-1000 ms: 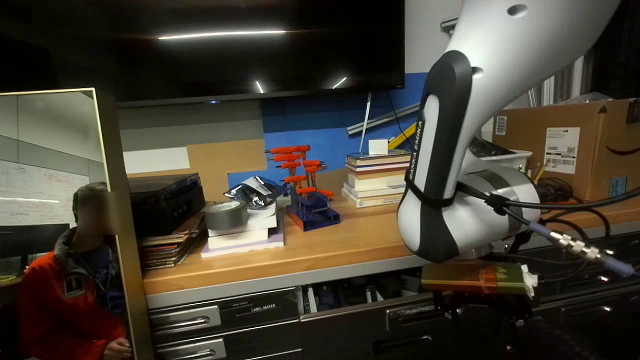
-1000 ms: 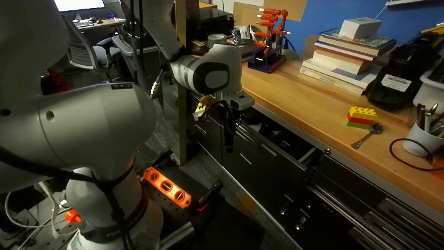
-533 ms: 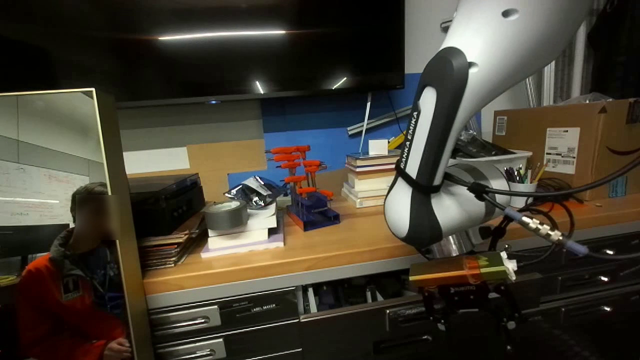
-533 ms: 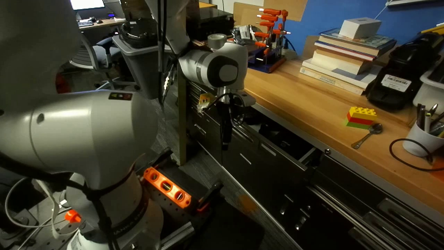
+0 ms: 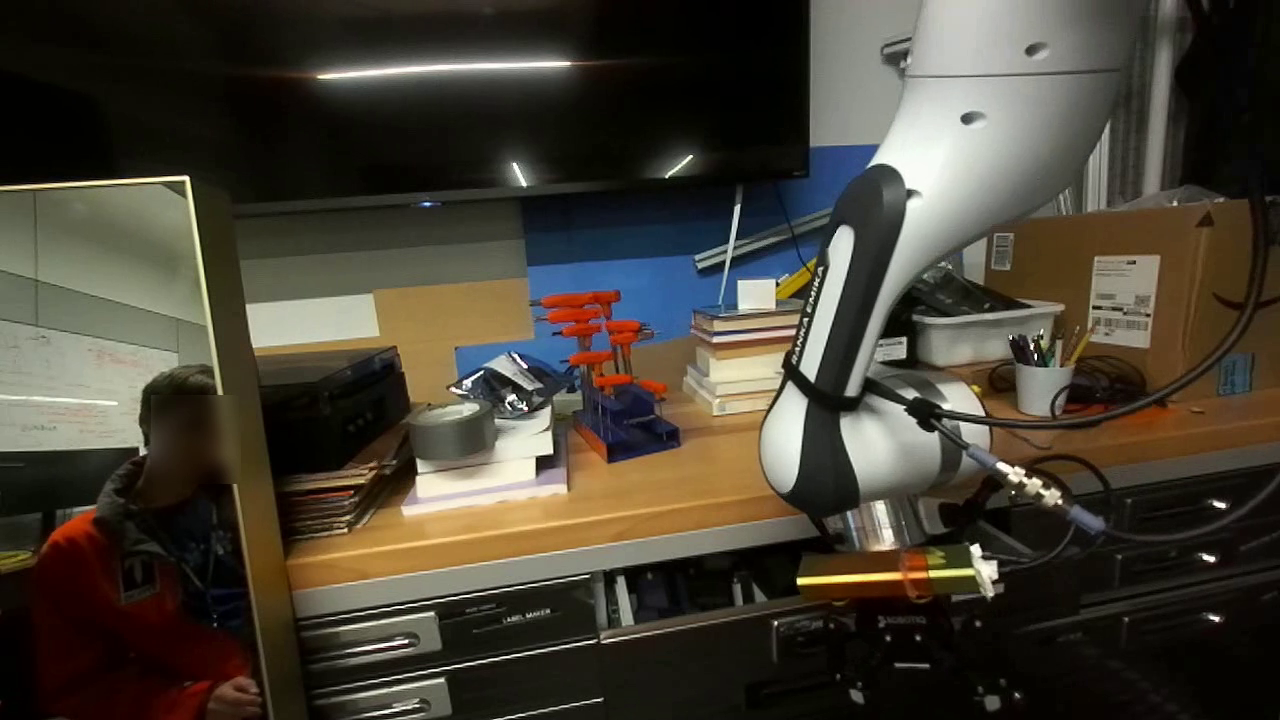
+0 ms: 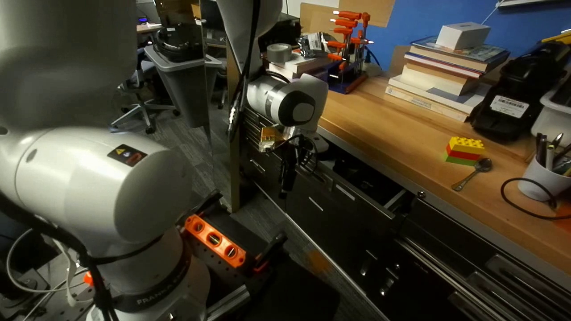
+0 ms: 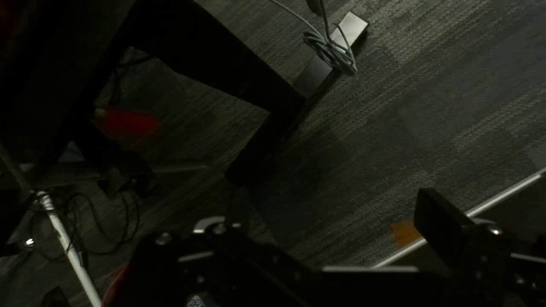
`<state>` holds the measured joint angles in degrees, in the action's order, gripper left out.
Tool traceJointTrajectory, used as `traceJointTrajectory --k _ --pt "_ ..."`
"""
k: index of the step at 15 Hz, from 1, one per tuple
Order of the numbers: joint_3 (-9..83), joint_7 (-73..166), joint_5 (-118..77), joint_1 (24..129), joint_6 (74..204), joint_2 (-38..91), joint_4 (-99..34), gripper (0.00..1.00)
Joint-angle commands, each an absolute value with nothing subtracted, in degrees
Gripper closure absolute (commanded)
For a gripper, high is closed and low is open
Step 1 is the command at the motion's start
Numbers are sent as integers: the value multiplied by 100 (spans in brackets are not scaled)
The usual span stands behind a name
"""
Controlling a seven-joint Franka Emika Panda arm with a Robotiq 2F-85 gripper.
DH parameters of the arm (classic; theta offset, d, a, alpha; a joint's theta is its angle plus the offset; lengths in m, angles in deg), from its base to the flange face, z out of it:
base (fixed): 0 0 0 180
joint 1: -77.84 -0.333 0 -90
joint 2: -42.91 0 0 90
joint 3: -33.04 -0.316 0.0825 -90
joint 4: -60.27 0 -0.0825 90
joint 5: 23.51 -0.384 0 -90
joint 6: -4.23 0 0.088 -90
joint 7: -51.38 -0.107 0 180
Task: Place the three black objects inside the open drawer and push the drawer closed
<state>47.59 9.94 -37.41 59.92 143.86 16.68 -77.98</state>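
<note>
The open drawer [image 5: 690, 665] is dark and pulled out under the wooden counter; it also shows in an exterior view [image 6: 362, 206]. Dark items [image 6: 368, 180] lie inside it, but they are too dim to count or tell apart. I cannot make out three separate black objects. My gripper [image 5: 920, 695] hangs in front of the cabinet, pointing down, near the drawer's front; it also shows in an exterior view [image 6: 284, 191]. In the wrist view the gripper [image 7: 332, 201] has its fingers wide apart with only carpet showing between them. Nothing is held.
The counter [image 6: 401, 133] bears stacked books [image 6: 441, 80], a toy brick block [image 6: 465, 150], a spoon [image 6: 473, 174], a pen cup [image 6: 539, 178] and a hex key stand [image 5: 625, 430]. A mirror [image 5: 120, 300] stands at the cabinet's end. A metal cabinet edge [image 7: 401, 256] shows below.
The arm and gripper have shifted left in the exterior view facing the counter and dropped a little, with the gripper turning slightly. The drawer and the counter items have not moved.
</note>
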Motion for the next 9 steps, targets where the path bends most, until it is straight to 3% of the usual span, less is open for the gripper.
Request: traceJointTrajectory --k 1,9 --pt "4193 771 -3938 6586 15326 1291 -7562 0" --pt "3415 518 -5228 7322 17065 1214 -7697 0"
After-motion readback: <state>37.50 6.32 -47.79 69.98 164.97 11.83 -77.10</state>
